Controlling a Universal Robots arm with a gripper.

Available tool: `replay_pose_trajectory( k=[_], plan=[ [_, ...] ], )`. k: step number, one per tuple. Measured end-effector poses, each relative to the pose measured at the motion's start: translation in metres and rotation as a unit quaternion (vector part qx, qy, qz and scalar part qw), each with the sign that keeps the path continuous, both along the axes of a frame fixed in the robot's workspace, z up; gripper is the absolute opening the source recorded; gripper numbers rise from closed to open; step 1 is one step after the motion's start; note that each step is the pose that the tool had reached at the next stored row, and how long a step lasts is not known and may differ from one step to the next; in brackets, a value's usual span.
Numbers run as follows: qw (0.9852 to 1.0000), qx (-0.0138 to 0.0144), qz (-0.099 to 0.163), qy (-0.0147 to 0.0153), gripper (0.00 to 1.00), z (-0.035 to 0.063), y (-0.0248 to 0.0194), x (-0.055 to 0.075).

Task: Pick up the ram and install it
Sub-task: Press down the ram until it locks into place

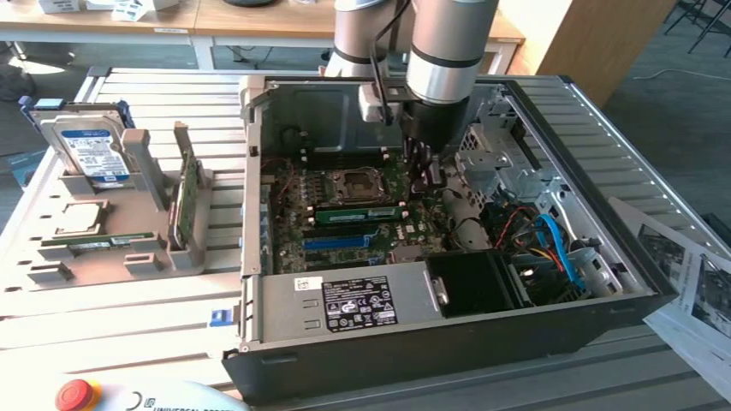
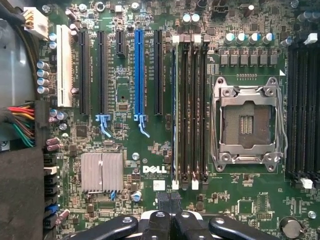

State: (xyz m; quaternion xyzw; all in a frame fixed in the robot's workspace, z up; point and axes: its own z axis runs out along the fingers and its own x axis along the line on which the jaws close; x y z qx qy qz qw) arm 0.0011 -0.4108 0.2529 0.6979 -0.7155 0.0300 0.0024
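One ram (image 1: 356, 213), a narrow green stick, stands seated in a motherboard slot beside the CPU socket (image 1: 356, 183). From the wrist view it appears edge-on as the ram (image 2: 174, 110) in the slot farthest from the socket (image 2: 246, 125). A second ram (image 1: 98, 243) stands on its long edge on the grey tray (image 1: 171, 257) at the exterior view's left. My gripper (image 1: 420, 174) hangs inside the open case, just past the end of the memory slots. Its fingertips (image 2: 176, 200) are pressed together, so the gripper (image 2: 170, 206) is shut with nothing between them.
The tray also holds a hard drive (image 1: 92, 150), a CPU (image 1: 78, 219) and a broader green card (image 1: 187, 199) on edge. Case walls, a drive cage (image 1: 502, 163), blue cables (image 1: 560, 244) and a black box (image 1: 480, 282) ring the board. A red stop button (image 1: 74, 394) sits in front.
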Motion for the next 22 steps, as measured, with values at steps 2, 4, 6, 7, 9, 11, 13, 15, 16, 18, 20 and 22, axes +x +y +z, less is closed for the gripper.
replay_pose_trajectory(
  k=[2,4,6,7,9,11,13,15,16,18,20,22],
  plan=[
    [1.0000,-0.0001,0.000,0.0000,0.11,-0.0020,0.0000,0.000],
    [1.0000,-0.0001,0.000,0.0000,0.11,-0.0040,0.0000,0.000],
    [1.0000,-0.0001,0.000,-0.0001,0.11,-0.0056,0.0000,0.000],
    [1.0000,-0.0002,0.000,-0.0001,0.11,-0.0056,-0.0001,0.000],
    [1.0000,-0.0002,0.000,-0.0001,0.11,-0.0057,0.0000,0.000],
    [1.0000,-0.0001,0.000,-0.0001,0.11,-0.0057,0.0000,0.000],
    [1.0000,0.0000,0.000,-0.0003,0.11,-0.0064,0.0003,-0.001],
    [1.0000,-0.0001,0.000,-0.0005,0.11,-0.0075,0.0011,-0.002],
    [1.0000,-0.0001,0.000,-0.0006,0.11,-0.0082,0.0018,-0.003],
    [1.0000,-0.0001,0.000,-0.0009,0.11,-0.0095,0.0038,-0.004],
    [1.0000,-0.0001,0.000,-0.0012,0.11,-0.0105,0.0057,-0.005],
    [1.0000,-0.0001,0.000,-0.0014,0.11,-0.0114,0.0075,-0.006]
  ],
)
